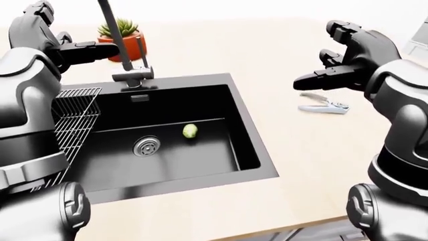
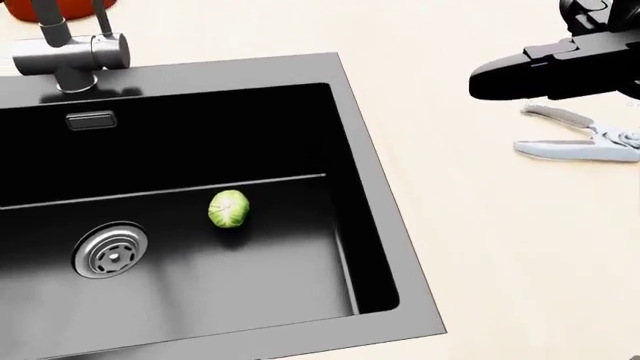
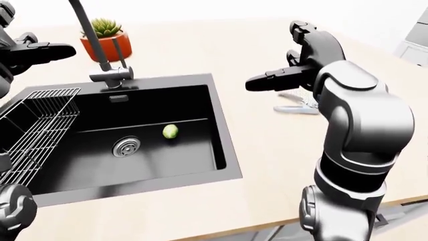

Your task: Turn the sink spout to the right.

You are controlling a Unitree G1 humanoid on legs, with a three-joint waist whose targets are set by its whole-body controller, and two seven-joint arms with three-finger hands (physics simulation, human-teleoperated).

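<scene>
The tabletop (image 1: 301, 165) spreads pale under both my arms, and the black sink (image 1: 251, 150) is sunk into it, lying between my two hands and below them in the left-eye view. A wire rack (image 1: 77, 118) sits in the sink's left part, under my left arm. My left hand (image 1: 80, 50) is raised at the upper left, fingers (image 1: 100, 49) stretched out straight and released, grasping nothing. The spout (image 1: 110, 25) rises as a thin dark tube just to the right of those fingertips; whether they touch it I cannot tell. Its base and lever (image 1: 134, 78) stand on the sink's top rim, below my left fingers. My right hand (image 1: 337, 63) hangs well apart from the spout, over the bare tabletop at the right, fingers spread and loose, one pointing left. A metal tool (image 1: 324, 105) lies flat just beneath them. A red pot with a green plant (image 1: 120, 37) stands past the spout. A small green sprout (image 1: 190, 131) rests on the sink floor beside the drain (image 1: 146, 146).
</scene>
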